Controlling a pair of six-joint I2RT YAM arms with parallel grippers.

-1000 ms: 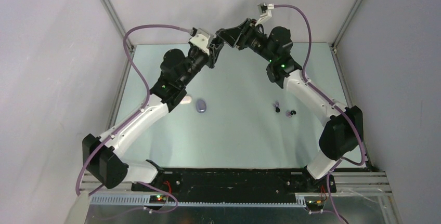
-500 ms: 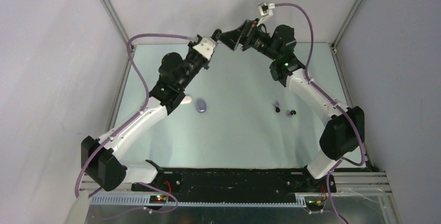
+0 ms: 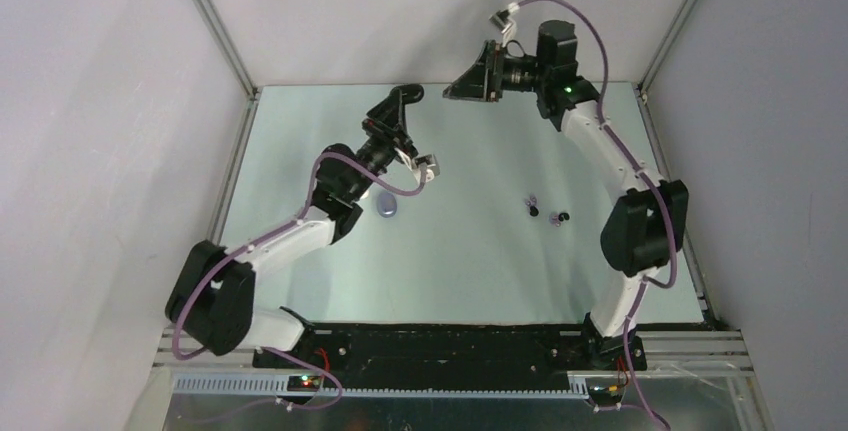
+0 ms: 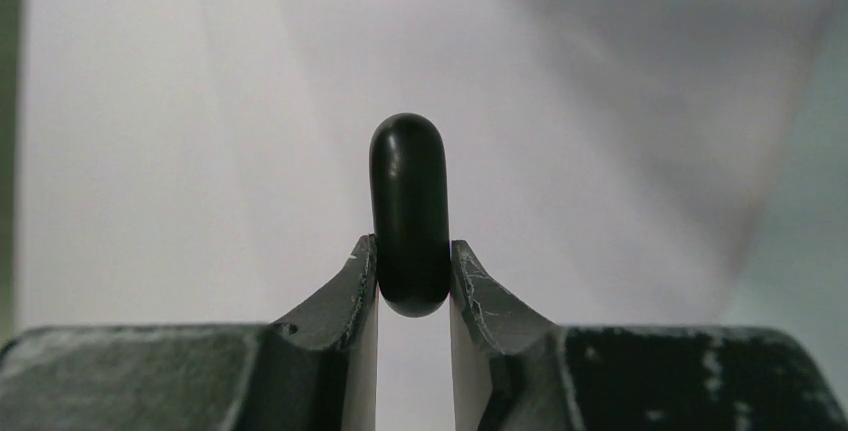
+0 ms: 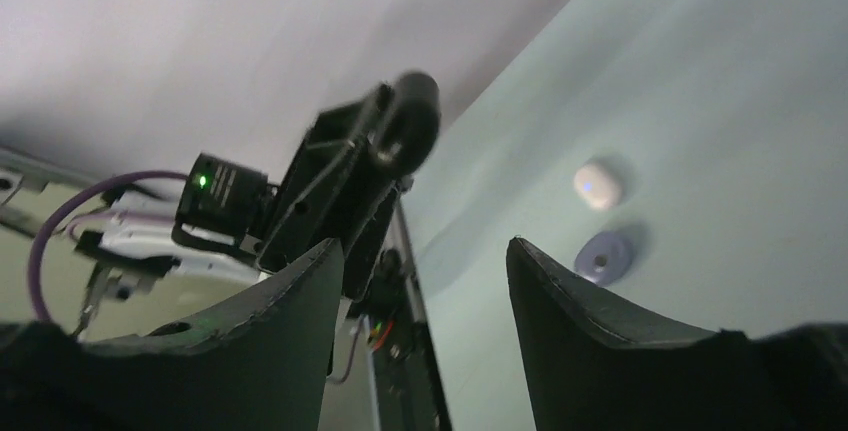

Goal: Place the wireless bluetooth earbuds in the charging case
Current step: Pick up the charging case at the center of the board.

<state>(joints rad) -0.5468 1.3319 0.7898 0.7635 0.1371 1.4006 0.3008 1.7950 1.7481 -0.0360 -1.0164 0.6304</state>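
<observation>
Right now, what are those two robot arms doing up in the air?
The left gripper is pinching a black case and holding it up off the table. The right gripper is open and empty, raised just across from it. A few tiny earbuds lie on the table, and so does a lavender case. No earbud is being held.

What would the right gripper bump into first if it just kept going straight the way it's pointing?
Probably the left gripper and the black oval case it pinches, just ahead of the open right gripper. Depth is unclear; it might slip past towards the table.
</observation>
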